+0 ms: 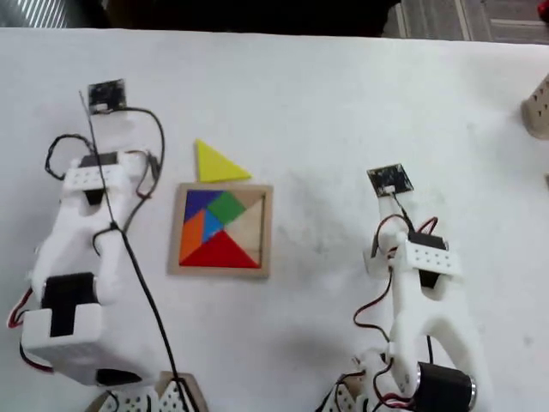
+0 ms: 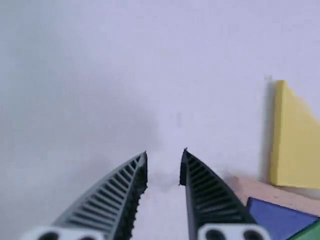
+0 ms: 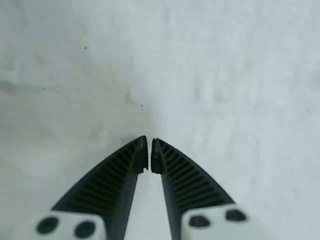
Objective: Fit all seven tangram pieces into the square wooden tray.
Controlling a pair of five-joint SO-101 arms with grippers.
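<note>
My left fingers [image 2: 125, 197] stand a little apart in the left wrist view, with a clear gap between the tips and nothing held in it. They hang over the bare white worktop [image 2: 90, 70]. Off to one side lies the yellow triangle [image 2: 292, 145], flat on the worktop, just outside a corner of the square wooden tray [image 2: 252, 189]. Inside that corner I see a blue piece [image 2: 280, 219] and the edge of a green piece [image 2: 314, 232].

In the right wrist view my right fingers [image 3: 112, 187] are drawn almost together, only a sliver showing between the tips, and they grip nothing. Plain worktop lies under them.

In the high view my left arm [image 1: 81, 240] lies just left of the tray [image 1: 268, 232], and my right arm [image 1: 425, 292] is well off to its right. Inside the tray the blue piece [image 1: 199, 204] fills the far-left corner with the green piece [image 1: 228, 206] beside it. A small light-blue piece [image 1: 211, 225] sits below them, an orange piece [image 1: 190, 239] runs along the left wall, and a red triangle [image 1: 221, 251] lies against the near wall. Bare wood shows on the tray's right side. The yellow triangle [image 1: 219, 163] rests on the worktop just beyond the far rim. I cannot tell whether it touches the rim.
</note>
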